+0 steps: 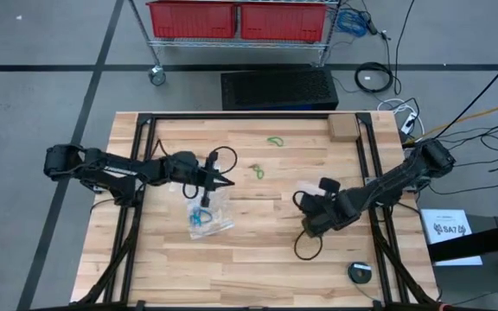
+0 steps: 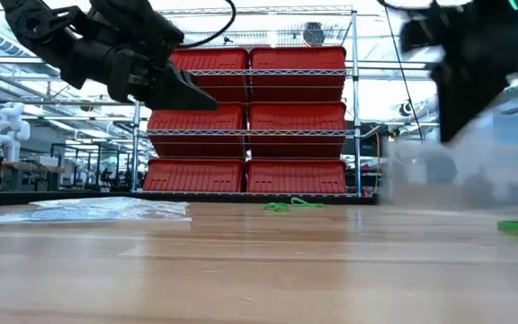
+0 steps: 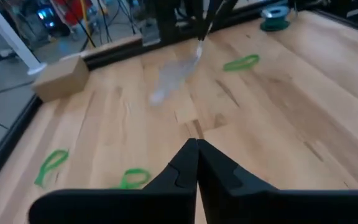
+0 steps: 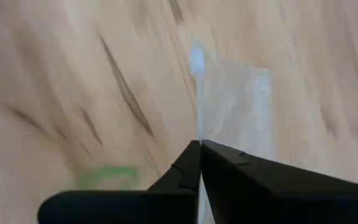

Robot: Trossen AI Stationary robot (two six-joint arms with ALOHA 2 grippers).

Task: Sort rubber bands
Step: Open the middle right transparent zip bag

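Wooden slat table (image 1: 258, 250) with black frame; red bins on a wire rack behind. Left gripper (image 1: 225, 182) hovers left of centre, fingers pressed together, nothing between them. Just below it a clear plastic bag (image 1: 217, 216) lies flat holding small teal rubber bands (image 1: 201, 217). Loose green rubber band (image 1: 257, 172) sits just right of the left gripper tip, long axis roughly up-table; another thin green loop (image 1: 275, 140) lies farther up, elongated across the table. Right gripper (image 1: 303, 200) right of centre, fingers closed on a second clear bag (image 4: 235, 106) hanging from it, above the table
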